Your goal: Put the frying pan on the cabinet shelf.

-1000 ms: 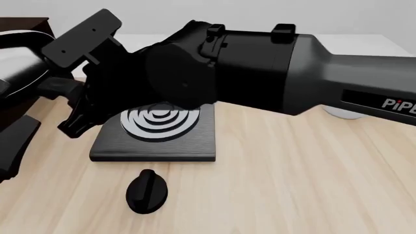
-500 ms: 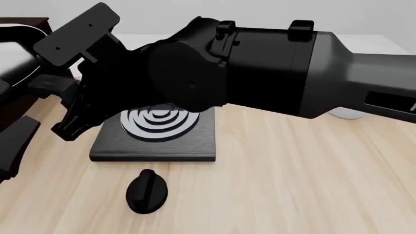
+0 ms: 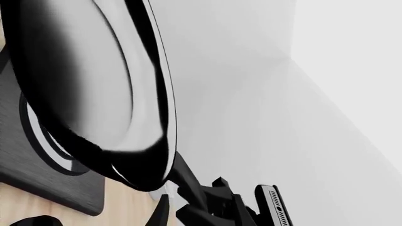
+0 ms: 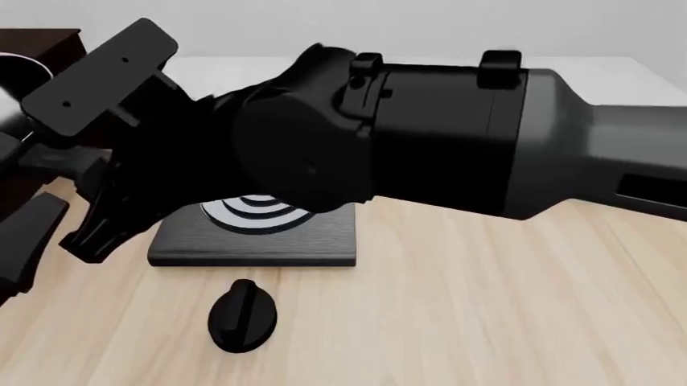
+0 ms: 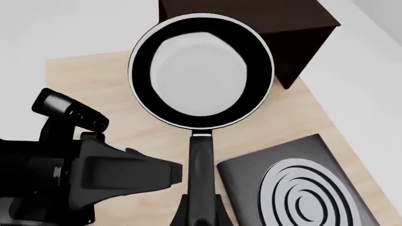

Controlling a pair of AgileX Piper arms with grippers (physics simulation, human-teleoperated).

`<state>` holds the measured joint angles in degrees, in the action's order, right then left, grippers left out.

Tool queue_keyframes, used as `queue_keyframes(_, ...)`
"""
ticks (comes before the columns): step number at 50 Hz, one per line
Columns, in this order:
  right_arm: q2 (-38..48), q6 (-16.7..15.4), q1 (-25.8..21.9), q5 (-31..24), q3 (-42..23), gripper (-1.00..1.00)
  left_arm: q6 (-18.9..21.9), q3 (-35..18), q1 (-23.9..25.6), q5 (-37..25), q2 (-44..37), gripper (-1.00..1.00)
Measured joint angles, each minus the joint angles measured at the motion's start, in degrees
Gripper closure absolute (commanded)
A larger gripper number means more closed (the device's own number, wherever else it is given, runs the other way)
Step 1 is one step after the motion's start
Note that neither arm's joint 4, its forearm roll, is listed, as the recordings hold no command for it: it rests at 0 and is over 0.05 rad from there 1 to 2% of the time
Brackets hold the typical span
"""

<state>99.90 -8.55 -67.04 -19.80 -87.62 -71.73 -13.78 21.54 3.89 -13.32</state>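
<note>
The frying pan (image 5: 201, 70) is round and black with a glossy inside and a pale rim. My right gripper (image 5: 201, 214) is shut on its long handle and holds it in the air, level, in front of the dark brown cabinet (image 5: 270, 33). In the front view the right arm fills the middle, and only a sliver of the pan (image 4: 13, 76) shows at the far left beside the cabinet (image 4: 43, 40). The shelf board itself is not visible. The left wrist view shows the pan (image 3: 94, 84) edge-on and very close. My left gripper (image 4: 24, 237) is low at the left edge, empty.
The black square stove plate (image 4: 257, 237) with concentric rings lies on the light wooden tabletop (image 4: 483, 305), below the right arm. A black knob (image 4: 241, 315) sits in front of it. The left arm (image 5: 82, 174) is close beside the pan handle.
My right arm has swung further left and a little down in the front view, carrying the pan toward the cabinet. The pan has slid almost out of the front view's left edge.
</note>
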Motion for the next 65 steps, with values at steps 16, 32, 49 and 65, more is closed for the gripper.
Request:
queue_keyframes(16,-0.6,0.1,-1.6,-0.1,-0.2,1.00,0.3,0.4,-0.1,0.4,-0.4,-1.00)
queue_keyframes(32,-1.1,0.4,-3.1,0.5,0.6,1.00,0.4,0.6,-0.2,0.5,-0.7,-1.00)
queue_keyframes(49,-0.7,1.3,-4.8,1.0,1.2,1.00,0.5,0.6,-0.4,0.7,-0.6,-1.00)
queue_keyframes(65,-0.5,2.0,-5.3,1.4,0.4,1.00,-0.7,0.8,-0.7,1.1,-0.4,1.00)
